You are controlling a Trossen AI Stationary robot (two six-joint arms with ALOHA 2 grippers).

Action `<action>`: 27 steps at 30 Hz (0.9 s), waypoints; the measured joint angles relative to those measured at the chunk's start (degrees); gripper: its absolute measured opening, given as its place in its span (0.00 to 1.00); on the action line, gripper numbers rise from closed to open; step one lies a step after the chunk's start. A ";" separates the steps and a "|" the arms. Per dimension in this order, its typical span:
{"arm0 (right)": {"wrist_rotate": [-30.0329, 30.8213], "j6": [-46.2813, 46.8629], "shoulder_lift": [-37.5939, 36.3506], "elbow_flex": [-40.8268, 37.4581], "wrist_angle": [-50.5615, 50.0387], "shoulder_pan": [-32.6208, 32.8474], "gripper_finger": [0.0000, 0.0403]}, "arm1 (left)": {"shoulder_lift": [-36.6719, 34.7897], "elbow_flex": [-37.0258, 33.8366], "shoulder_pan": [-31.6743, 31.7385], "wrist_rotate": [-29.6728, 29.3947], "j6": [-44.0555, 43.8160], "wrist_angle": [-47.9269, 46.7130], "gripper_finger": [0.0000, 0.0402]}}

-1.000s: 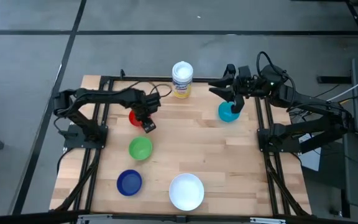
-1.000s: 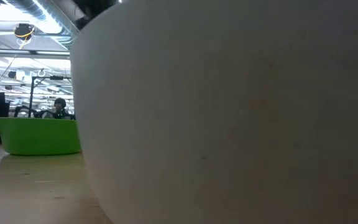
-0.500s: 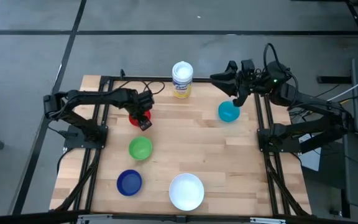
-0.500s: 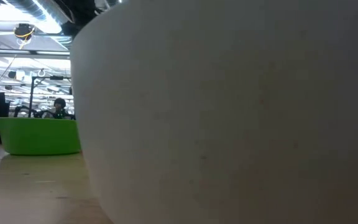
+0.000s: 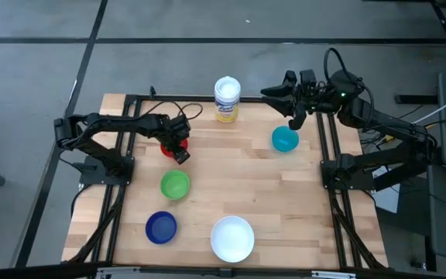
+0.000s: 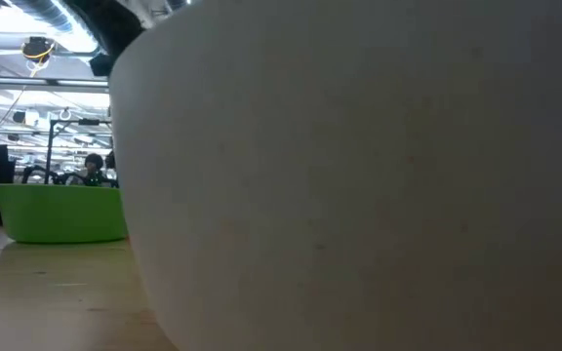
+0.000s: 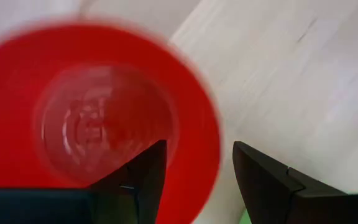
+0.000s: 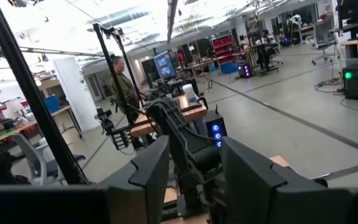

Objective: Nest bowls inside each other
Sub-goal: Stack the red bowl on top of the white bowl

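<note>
The red bowl (image 5: 164, 145) stands on the table at the far left, and its inside fills the left part of the left wrist view (image 7: 98, 106). My left gripper (image 5: 179, 149) points down over its right rim (image 7: 213, 146) and is open. One finger hangs over the bowl's inside and one outside; I see no touch. The teal bowl (image 5: 284, 139) stands at the far right. My right gripper (image 5: 272, 94) is raised beyond it, level and open, with nothing between its fingers (image 8: 148, 177). The green bowl (image 5: 175, 184), blue bowl (image 5: 161, 227) and white bowl (image 5: 232, 238) stand toward the near edge.
A white canister with a yellow label (image 5: 227, 98) stands at the far edge between the arms. In the low view the white bowl's wall (image 6: 359, 185) fills most of the picture, with the green bowl (image 6: 61, 213) left of it. People show in the room beyond.
My left gripper has sunk toward the red bowl and shifted a little toward the table's left edge, tipping steeper. My right gripper has risen slightly above the teal bowl. The bowls have stayed where they were.
</note>
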 joint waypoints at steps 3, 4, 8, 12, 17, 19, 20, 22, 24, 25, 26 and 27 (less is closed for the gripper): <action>0.00 0.24 0.50 0.00 0.09 0.00 0.37 | 0.02 -1.35 -0.06 -0.50 0.24 0.54 0.45; 0.00 0.28 0.69 0.00 0.09 0.00 0.37 | 0.02 -1.65 -0.04 -0.55 0.26 0.89 0.45; 0.00 0.41 0.90 0.02 0.23 -0.02 0.36 | 0.02 -3.37 -0.04 -0.76 -0.19 4.97 0.45; 1.29 0.42 0.90 0.02 0.26 -0.02 0.34 | 0.02 -4.29 -0.10 -0.20 -0.52 6.61 0.39; 1.49 0.38 0.90 0.07 1.21 -0.80 0.32 | -0.18 -4.00 -0.22 0.18 0.50 6.63 0.07; 1.51 0.17 0.90 0.07 1.16 -1.22 0.31 | -0.11 -3.36 -0.17 0.01 0.94 6.03 0.04; 1.51 0.00 0.90 0.07 1.16 -1.47 0.30 | -0.07 -2.64 -0.17 -0.18 1.49 5.48 0.02; 1.51 -0.98 0.90 0.07 1.21 -1.88 0.29 | 0.00 0.19 -0.17 1.07 3.14 4.86 0.02; 1.47 -1.63 0.90 0.07 1.39 -2.46 0.28 | -0.09 4.39 -0.21 2.44 5.77 4.13 0.01; 1.49 -2.16 0.90 0.07 1.55 -2.75 0.28 | -0.09 6.64 -0.22 2.71 6.80 3.20 0.01; 1.49 -2.43 0.90 0.07 1.64 -3.07 0.27 | -0.09 9.03 -0.22 3.01 8.00 2.49 0.01; 1.49 -2.71 0.90 0.07 1.60 -3.40 0.27 | -0.09 11.61 -0.22 3.93 9.40 2.06 0.01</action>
